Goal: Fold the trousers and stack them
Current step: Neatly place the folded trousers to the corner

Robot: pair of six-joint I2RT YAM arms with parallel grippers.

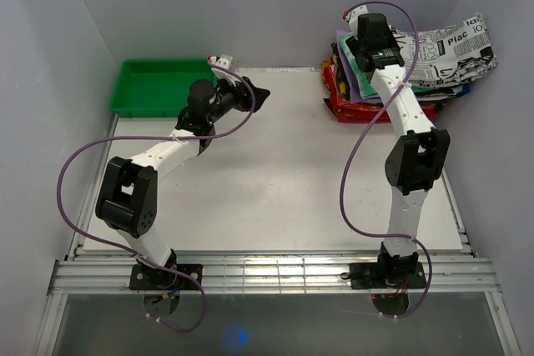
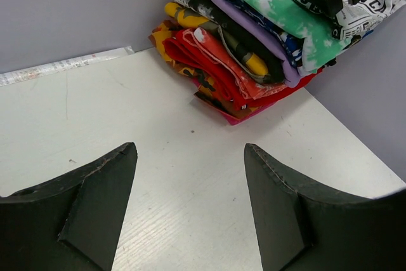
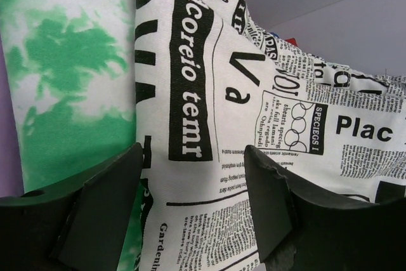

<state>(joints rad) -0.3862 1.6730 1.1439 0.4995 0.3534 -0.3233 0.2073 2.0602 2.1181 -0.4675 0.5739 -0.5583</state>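
Step, imo: the stacking end. The trousers are already on top of the clothes pile in the far right corner of the counter, against the wall.

Right jaws: partly open, nothing between them, right over the trousers near their left edge, where they meet the green tie-dye piece. Can't tell if the tips touch the cloth.
Left jaws: wide open and empty, high over bare counter mid-left and aimed at the pile, well apart from it. Green tray sits behind the left arm.

Next move, my call: either pull the right arm straight up w/o snagging the cloth, or square the fold first. It's not neat, so I'd nip the overhang and drag it in. The pile is tall and leans a bit, so go gently.

Trousers look: white cloth w/ black newspaper print, big headlines plus fine text. Folded roughly, w/ a ridge creased down the middle in the wrist view. The right part hangs past the pile edge, corners loose. Thin and floppy, I reckon.
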